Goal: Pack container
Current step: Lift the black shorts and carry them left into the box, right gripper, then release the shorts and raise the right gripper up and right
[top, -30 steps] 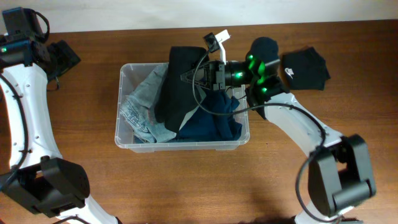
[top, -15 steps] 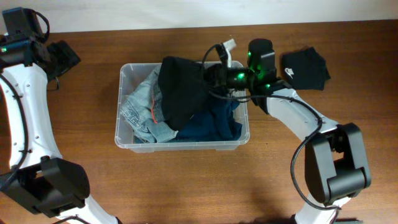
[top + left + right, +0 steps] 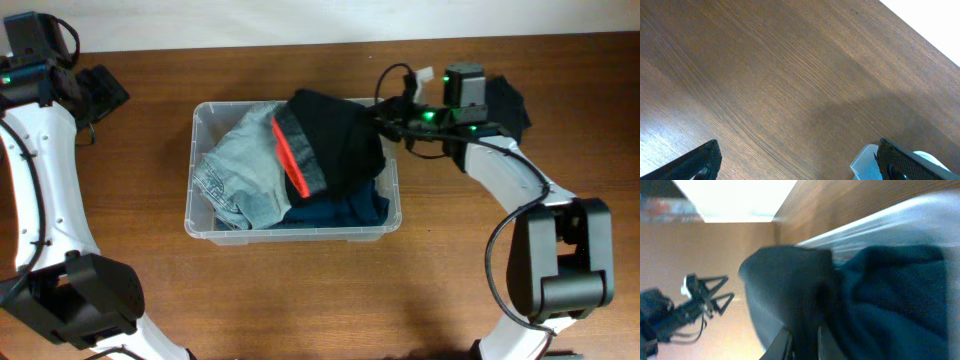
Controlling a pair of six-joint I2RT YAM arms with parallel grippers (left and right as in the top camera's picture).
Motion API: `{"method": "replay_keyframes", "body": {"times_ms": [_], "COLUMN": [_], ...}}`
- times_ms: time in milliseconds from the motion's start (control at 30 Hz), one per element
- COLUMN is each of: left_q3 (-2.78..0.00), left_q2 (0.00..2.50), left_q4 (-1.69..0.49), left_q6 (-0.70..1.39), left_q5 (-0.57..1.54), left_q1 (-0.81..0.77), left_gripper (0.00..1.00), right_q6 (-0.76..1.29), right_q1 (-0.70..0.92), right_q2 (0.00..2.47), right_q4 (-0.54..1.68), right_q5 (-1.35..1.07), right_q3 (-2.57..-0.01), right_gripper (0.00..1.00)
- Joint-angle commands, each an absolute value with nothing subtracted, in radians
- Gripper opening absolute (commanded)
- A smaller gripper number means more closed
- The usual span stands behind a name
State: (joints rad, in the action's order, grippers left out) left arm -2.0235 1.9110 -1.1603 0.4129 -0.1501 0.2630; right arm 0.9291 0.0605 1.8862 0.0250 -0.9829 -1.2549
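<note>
Claw (image 3: 386,118) of right arm clenched on black garment (image 3: 335,150) hanging left of it across container (image 3: 192,200) rim; advise moving left and lower before release, so cloth lands inside.

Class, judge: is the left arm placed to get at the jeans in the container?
Probably yes: the jeans lie uncovered at the container's left end; nothing stands between them and the left arm, jaws open.

A brown wooden table (image 3: 300,290) fills the view, with a white strip (image 3: 200,20) along its far edge. Pale jeans (image 3: 235,165) lie beside a navy garment (image 3: 350,212). A black garment (image 3: 340,140) with a red band overlaps both.
</note>
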Motion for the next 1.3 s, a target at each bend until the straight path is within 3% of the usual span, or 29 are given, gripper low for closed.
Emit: {"method": "replay_keyframes", "body": {"times_ms": [0,167,267,333,467,567,767,967,1100,1200,1233,1267], "left_q3": [-2.030,-2.030,-2.030,-2.030,-2.030,-2.030,-2.030,-2.030,-2.030,-2.030,-2.030,-2.030], "left_q2": [1.915,1.915,1.915,1.915,1.915,1.915,1.915,1.915,1.915,1.915,1.915,1.915], "left_q4": [-1.161,-1.161,-1.161,-1.161,-1.161,-1.161,-1.161,-1.161,-1.161,-1.161,-1.161,-1.161], "left_q6": [0.426,0.426,0.426,0.426,0.426,0.426,0.426,0.426,0.426,0.426,0.426,0.426], "left_q5": [-0.155,-0.154,-0.154,-0.155,-0.155,-0.155,-0.154,-0.155,-0.155,-0.155,-0.155,-0.155], "left_q1": [0.263,0.263,0.263,0.263,0.263,0.263,0.263,0.263,0.263,0.263,0.263,0.263], "left_gripper": [1.00,0.99,0.99,0.99,1.00,0.99,0.99,0.99,0.99,0.99,0.99,0.99], "right_q6": [0.875,0.835,0.769,0.717,0.627,0.567,0.420,0.239,0.205,0.205,0.205,0.205], "right_q1": [0.045,0.046,0.046,0.046,0.045,0.045,0.069,0.230,0.360,0.416,0.429,0.443], "right_q2": [1.885,1.885,1.879,1.867,1.816,1.764,1.682,1.668,1.668,1.686,1.696,1.710], "right_q4": [0.054,0.119,0.117,0.117,0.165,0.275,0.587,0.862,0.920,0.920,0.921,0.921], "right_q5": [-0.959,-0.930,-0.930,-0.928,-0.878,-0.806,-0.562,-0.165,0.078,0.086,0.080,0.080], "right_q3": [-1.270,-1.270,-1.279,-1.290,-1.338,-1.410,-1.625,-1.862,-1.902,-1.902,-1.902,-1.902], "right_gripper": [0.11,0.18,0.30,0.40,0.80,0.99,0.99,0.99,0.99,1.00,0.95,0.79]}}
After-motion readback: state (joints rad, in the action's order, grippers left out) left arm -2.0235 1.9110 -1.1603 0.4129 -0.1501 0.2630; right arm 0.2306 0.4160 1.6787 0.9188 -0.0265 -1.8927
